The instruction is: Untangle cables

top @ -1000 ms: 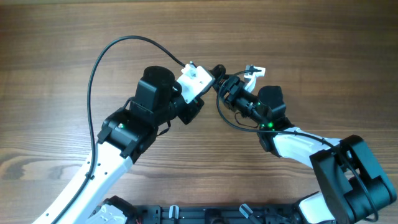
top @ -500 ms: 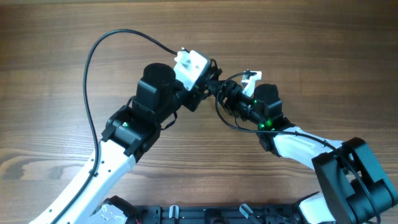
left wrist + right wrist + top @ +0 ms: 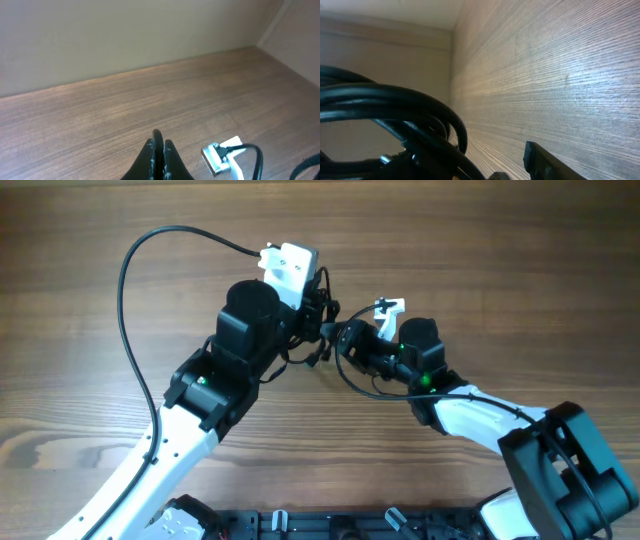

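The cables are a small knot of thin black cords between my two grippers at the table's middle, with one loop hanging toward the front. My left gripper is shut on a thin black cable that pokes out between its fingertips. My right gripper sits right against the knot. In the right wrist view several black cables fill the left side. Only the right finger of that gripper shows, set wide with bare wood beside it.
The thick black wire arcing at the far left belongs to my left arm. The right arm's white camera mount stands just right of the knot and shows in the left wrist view. The wooden table meets a beige wall.
The left gripper has moved toward the far side of the table and the right one slightly toward the front, with the knot of cables between them. The left wrist has swung toward the upper left.
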